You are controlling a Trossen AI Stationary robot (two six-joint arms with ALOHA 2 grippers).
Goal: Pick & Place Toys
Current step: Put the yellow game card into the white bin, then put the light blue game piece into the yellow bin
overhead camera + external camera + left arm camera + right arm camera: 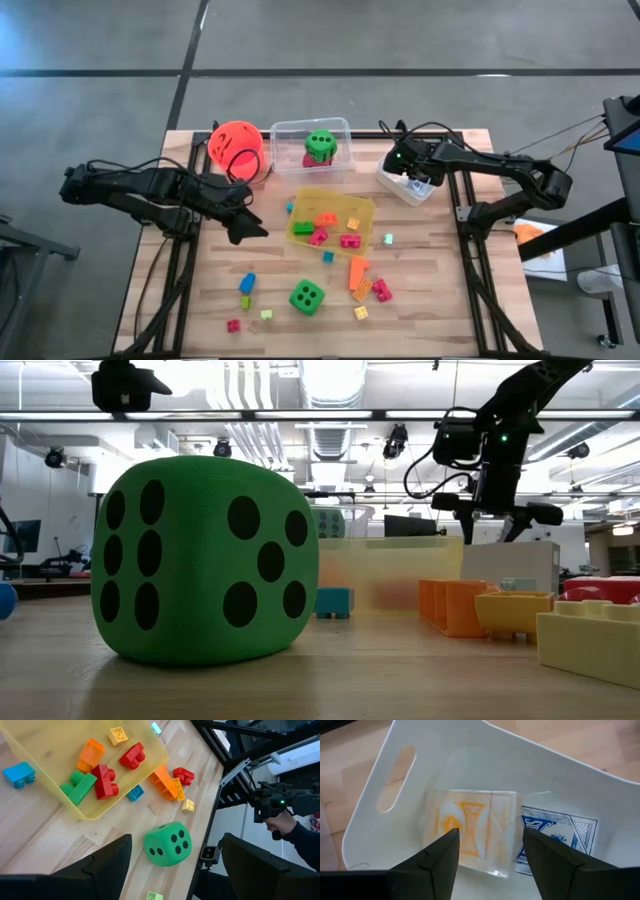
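Note:
The toys lie scattered. A green dotted die (307, 297) (205, 560) (167, 844) rests on the near part of the table among loose blocks: orange (357, 272), blue (247, 283), red (381, 291). More blocks (322, 232) lie in the yellow tray (366, 207). A second green die (320, 143) sits in the clear tray (343, 126). My left gripper (245, 218) (176, 842) hangs open above the table, left of the yellow tray. My right gripper (412, 182) (490, 837) (492, 525) stands open over the white tray (398, 190) (410, 825), its fingers above a clear orange-printed packet (472, 827).
An orange bucket (237, 148) lies at the far left beside the clear tray. A blue-patterned card (560, 827) lies in the white tray next to the packet. Small blocks (233, 325) dot the near edge. A person's hand (282, 822) shows beyond the table.

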